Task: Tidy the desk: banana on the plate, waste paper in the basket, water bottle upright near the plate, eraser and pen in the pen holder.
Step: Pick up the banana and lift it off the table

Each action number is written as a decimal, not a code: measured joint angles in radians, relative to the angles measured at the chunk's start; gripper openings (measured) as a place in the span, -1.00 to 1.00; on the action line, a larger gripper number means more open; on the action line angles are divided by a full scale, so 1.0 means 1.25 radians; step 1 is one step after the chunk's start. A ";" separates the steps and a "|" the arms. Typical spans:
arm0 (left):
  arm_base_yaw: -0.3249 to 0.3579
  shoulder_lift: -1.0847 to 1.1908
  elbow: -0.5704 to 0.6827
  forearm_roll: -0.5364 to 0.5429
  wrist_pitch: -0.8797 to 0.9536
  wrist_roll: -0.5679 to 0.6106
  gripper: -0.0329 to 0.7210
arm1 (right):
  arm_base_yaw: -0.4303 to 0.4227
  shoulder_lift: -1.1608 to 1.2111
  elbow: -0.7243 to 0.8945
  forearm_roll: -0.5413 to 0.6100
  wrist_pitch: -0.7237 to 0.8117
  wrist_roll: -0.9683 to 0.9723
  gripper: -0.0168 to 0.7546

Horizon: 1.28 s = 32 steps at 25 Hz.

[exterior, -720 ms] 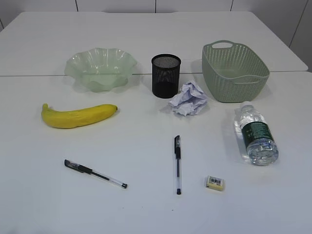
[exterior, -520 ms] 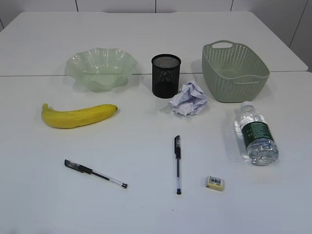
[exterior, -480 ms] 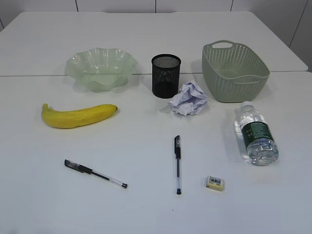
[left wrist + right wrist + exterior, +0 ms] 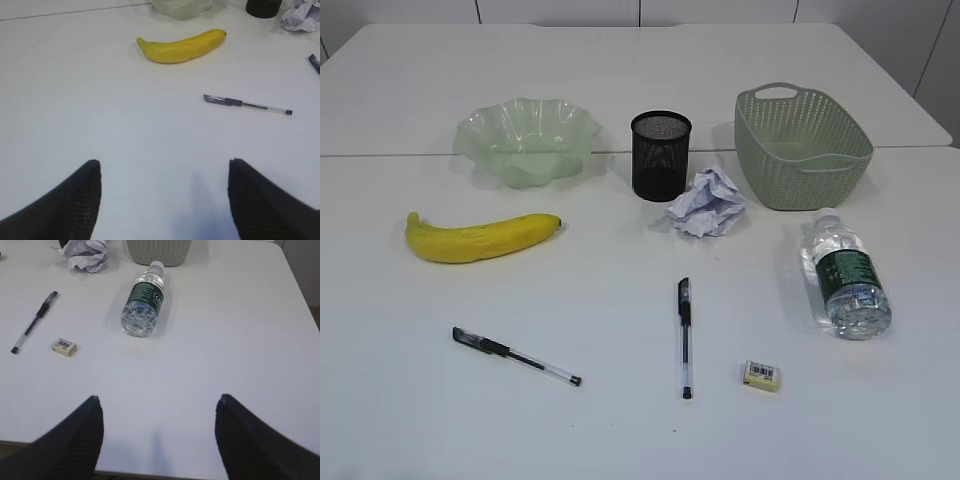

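Observation:
A yellow banana (image 4: 480, 238) lies left of centre, in front of the wavy green plate (image 4: 527, 140). The black mesh pen holder (image 4: 660, 154) stands mid-table with crumpled waste paper (image 4: 707, 203) beside it and the green basket (image 4: 801, 146) to its right. The water bottle (image 4: 847, 276) lies on its side. Two pens (image 4: 515, 355) (image 4: 684, 335) and a small eraser (image 4: 761, 375) lie near the front. My left gripper (image 4: 162, 167) is open over bare table, the banana (image 4: 180, 46) far ahead. My right gripper (image 4: 157, 402) is open near the table's front edge, short of the water bottle (image 4: 143, 300).
The white table (image 4: 620, 290) has a seam running behind the plate. Its front edge shows under the right gripper in the right wrist view. Neither arm appears in the exterior view.

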 joint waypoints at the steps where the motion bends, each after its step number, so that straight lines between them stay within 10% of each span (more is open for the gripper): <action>1: 0.000 0.000 0.000 0.000 0.000 0.000 0.58 | 0.001 0.000 0.000 0.000 0.000 0.000 0.39; 32: 0.000 0.000 0.000 0.000 0.000 0.000 0.57 | 0.001 0.000 0.000 -0.036 0.000 0.000 0.39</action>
